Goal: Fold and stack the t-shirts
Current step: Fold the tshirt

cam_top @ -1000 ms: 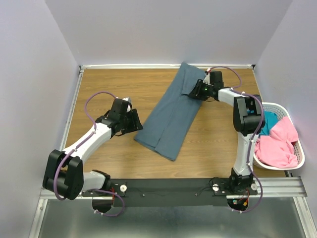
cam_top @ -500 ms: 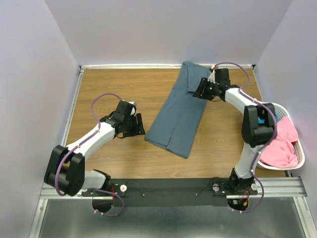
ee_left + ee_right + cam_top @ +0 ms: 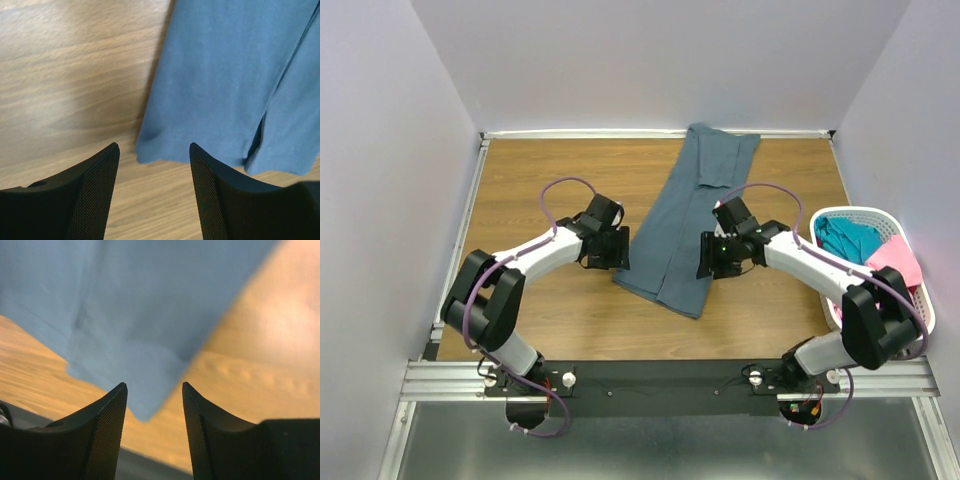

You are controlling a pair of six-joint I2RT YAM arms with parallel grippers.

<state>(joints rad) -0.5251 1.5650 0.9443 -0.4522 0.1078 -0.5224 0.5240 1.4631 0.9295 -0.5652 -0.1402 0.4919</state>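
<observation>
The slate blue-grey t-shirt (image 3: pixel 688 215) lies folded into a long strip, slanting from the back wall toward the table's middle. Its near left corner (image 3: pixel 150 145) shows just ahead of my open left gripper (image 3: pixel 617 252), which hovers beside the strip's left edge with nothing between its fingers. My right gripper (image 3: pixel 705 262) stands open at the strip's right edge, and the near right corner (image 3: pixel 145 410) of the cloth points between its fingertips (image 3: pixel 117 395) without being pinched. A pink t-shirt (image 3: pixel 898 262) and a teal t-shirt (image 3: pixel 848 238) sit crumpled in the basket.
A white slotted basket (image 3: pixel 923 300) stands at the table's right edge, close to the right arm's elbow. The table's (image 3: pixel 540 180) walls rise at the back and both sides. A black rail (image 3: pixel 660 380) runs along the near edge.
The right gripper has let go of the shirt's far end and swung down to the near right corner. The left gripper has moved right to the near left corner. The strip has shifted slightly.
</observation>
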